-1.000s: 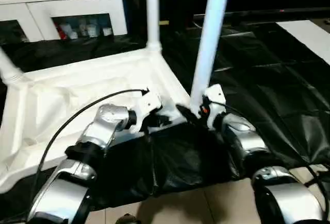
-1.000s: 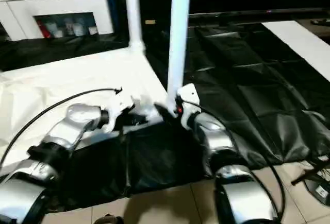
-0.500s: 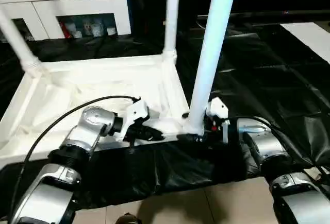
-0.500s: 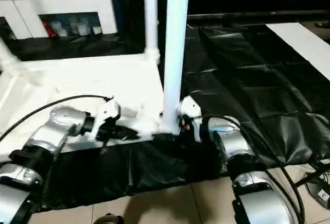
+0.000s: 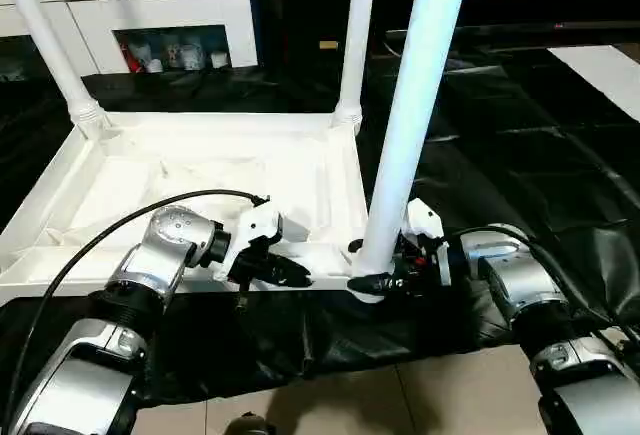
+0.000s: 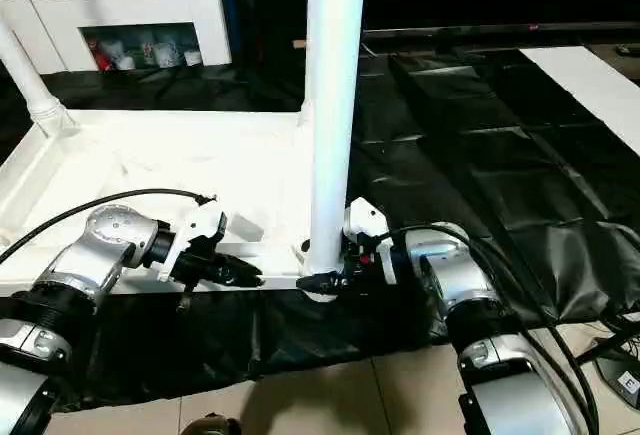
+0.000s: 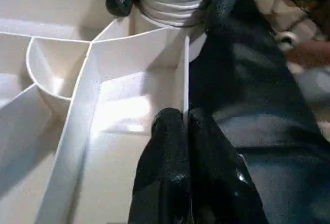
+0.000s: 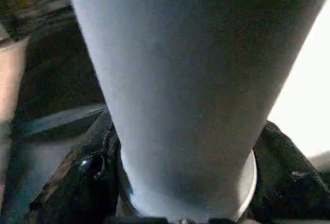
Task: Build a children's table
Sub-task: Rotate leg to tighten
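Note:
The children's table point(image 5: 200, 170) lies upside down on a black sheet, with three white tube legs standing up from its corner sockets. My left gripper point(image 5: 290, 273) is shut on the thin near rim point(image 7: 185, 74) of the top, beside the near right corner. My right gripper point(image 5: 358, 267) comes in from the right and clasps the ribbed foot of the near right leg point(image 5: 410, 125). Its black fingers point(image 8: 82, 177) press on both sides of the tube point(image 8: 180, 80). Further legs stand at the far right corner point(image 5: 355, 45) and the far left corner point(image 5: 45, 45).
A black sheet point(image 5: 520, 135) covers the floor under and to the right of the table. A white glass-doored cabinet point(image 5: 150, 15) stands at the back left. Bare tiles point(image 5: 430, 395) show at the front. A black cable point(image 5: 130, 220) arcs over my left forearm.
My right gripper's fingers have closed in on the foot of the near right leg. The left gripper stays pinched on the rim. The table has turned as my grippers moved.

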